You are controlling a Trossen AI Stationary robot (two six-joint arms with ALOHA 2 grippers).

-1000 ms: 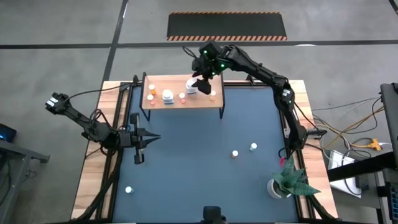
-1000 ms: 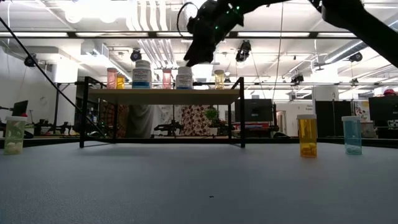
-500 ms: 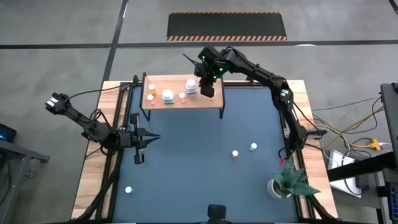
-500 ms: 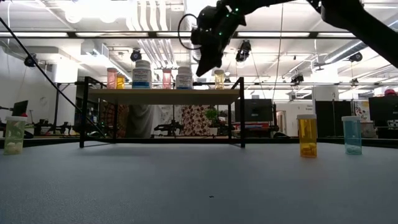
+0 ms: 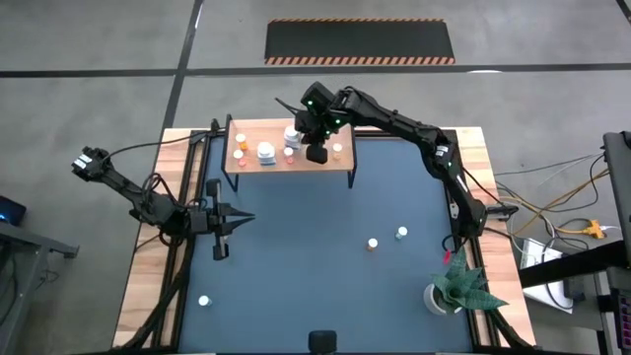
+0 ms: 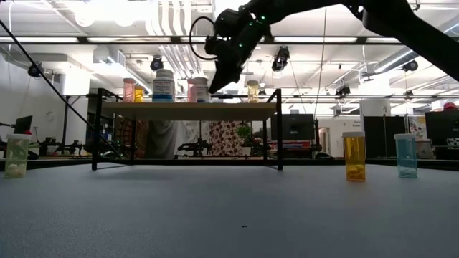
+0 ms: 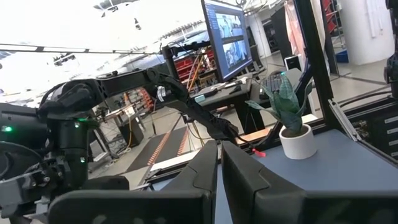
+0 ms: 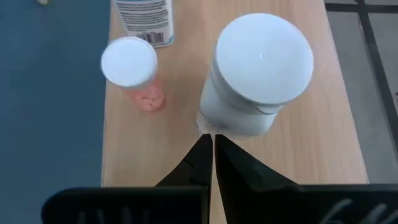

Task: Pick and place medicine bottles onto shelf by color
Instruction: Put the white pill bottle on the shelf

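My right end effector (image 8: pixel 208 144) is pinched together with nothing in it, right beside the big white bottle (image 8: pixel 258 73) on the shelf (image 5: pixel 293 158); it looks light, hard and smooth, so I'd grab its sides.

Nine bottles (image 6: pixel 355 155), one shelf (image 5: pixel 251 162)

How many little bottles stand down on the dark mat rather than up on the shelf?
3: a pale bottle alone on the left side, then an orange bottle and a bluish bottle close together on the right, near the potted plant. None looks hidden.
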